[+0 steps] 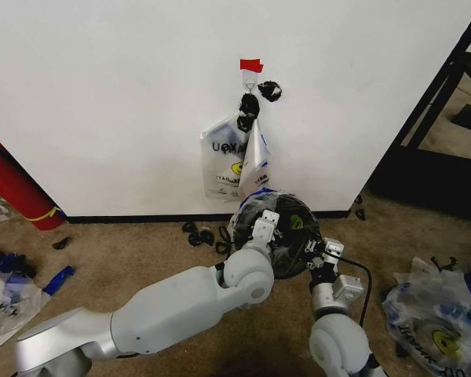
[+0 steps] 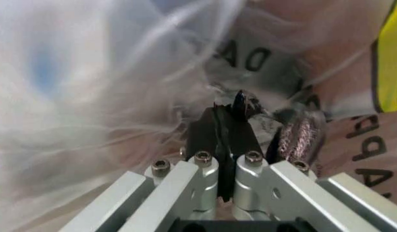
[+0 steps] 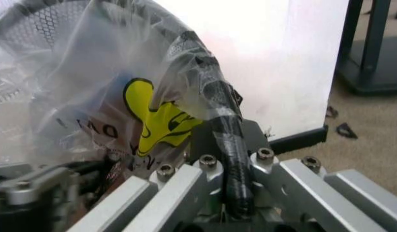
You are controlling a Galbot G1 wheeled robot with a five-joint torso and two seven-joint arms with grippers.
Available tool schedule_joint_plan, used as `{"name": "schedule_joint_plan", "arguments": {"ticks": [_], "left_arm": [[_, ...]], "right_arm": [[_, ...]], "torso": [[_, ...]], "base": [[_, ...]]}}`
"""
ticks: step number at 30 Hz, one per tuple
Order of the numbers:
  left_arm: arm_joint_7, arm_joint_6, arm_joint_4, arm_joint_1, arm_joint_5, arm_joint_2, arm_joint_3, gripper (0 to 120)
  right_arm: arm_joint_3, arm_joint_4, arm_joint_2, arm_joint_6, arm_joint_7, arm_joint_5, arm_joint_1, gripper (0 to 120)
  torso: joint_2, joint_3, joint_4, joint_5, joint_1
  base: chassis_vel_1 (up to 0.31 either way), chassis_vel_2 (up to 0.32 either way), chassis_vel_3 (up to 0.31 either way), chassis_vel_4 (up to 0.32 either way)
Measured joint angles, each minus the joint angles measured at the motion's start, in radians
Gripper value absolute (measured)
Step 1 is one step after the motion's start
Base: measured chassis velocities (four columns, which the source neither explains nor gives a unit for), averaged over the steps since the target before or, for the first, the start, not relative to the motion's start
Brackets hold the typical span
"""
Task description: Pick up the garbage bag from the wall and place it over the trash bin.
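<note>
White wall with a black baseboard is seen behind brown carpet, where the trash bin stands just below bags hung on a hook. The garbage bag is draped over the bin's rim. The left gripper is pressed closed, apparently pinching film. The right gripper is clamped on the film-covered rim.

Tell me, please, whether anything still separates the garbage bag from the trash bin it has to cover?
Nothing visible does. The garbage bag already lies over the trash bin rim; the right gripper clamps rim and plastic together, and the left gripper pinches the film.
</note>
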Motion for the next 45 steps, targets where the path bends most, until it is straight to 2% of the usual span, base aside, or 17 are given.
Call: {"name": "schedule_joint_plan", "arguments": {"ticks": [8,15,17,23,27,30,36,41,45], "left_arm": [[-0.013,-0.008,0.089,-0.01,0.02,-0.065,0.008,0],[-0.008,-0.018,0.15,-0.009,0.035,-0.09,-0.002,0],[0.0,-0.024,0.151,-0.007,0.032,-0.092,-0.004,0],[0.099,-0.122,0.121,0.015,0.013,-0.092,-0.007,0],[0.12,-0.141,0.117,0.018,0.013,-0.091,-0.007,0],[0.114,-0.131,0.117,0.019,0.015,-0.085,-0.011,0],[0.042,-0.056,0.083,0.01,0.017,-0.04,-0.013,0],[0.041,-0.074,0.072,0.01,0.018,-0.033,-0.015,0],[0.044,-0.089,0.11,0.012,0.032,-0.058,-0.015,0]], "right_arm": [[-0.008,-0.003,0.01,0.016,-0.002,-0.043,-0.013,0],[-0.008,0.001,0.01,0.024,-0.009,-0.039,-0.023,0],[-0.008,0.001,0.01,0.024,-0.009,-0.034,-0.022,0],[-0.004,-0.003,0.007,0.017,-0.01,0.008,-0.02,0],[-0.004,-0.001,0.004,0.016,-0.011,0.014,-0.02,0],[-0.004,0.002,0.002,0.016,-0.014,0.015,-0.019,0],[0.004,0.002,-0.007,0.015,-0.016,0.017,-0.015,0],[0.004,0.001,-0.006,0.014,-0.017,0.019,-0.01,0],[-0.001,0.003,-0.001,0.014,-0.02,0.019,-0.013,0]], "torso": [[0.0,0.0,-0.0002,0.0,0.0],[0.0,0.0,-0.0001,0.0,0.0],[0.0,0.0,-0.0001,0.0,0.0],[0.0,0.0,-0.0001,-0.0001,0.0],[0.0,0.0,-0.0001,-0.0001,0.0],[0.0,0.0,-0.0002,-0.0001,0.0],[0.0,0.0,0.0,-0.0001,0.0],[0.0,0.0,0.0,-0.0001,0.0],[0.0,0.0,-0.0002,-0.0001,0.0]], "base": [[0.0,0.0,0.0,0.0],[0.0,0.0,0.0,0.0],[0.0,0.0,0.0,0.0],[0.0,0.0,0.0,0.0],[0.0,0.0,0.0,0.0],[0.0,0.0,0.0,0.0],[0.0,0.0,0.0,0.0],[0.0,0.0,0.0,0.0],[0.0,0.0,0.0,0.0]]}}
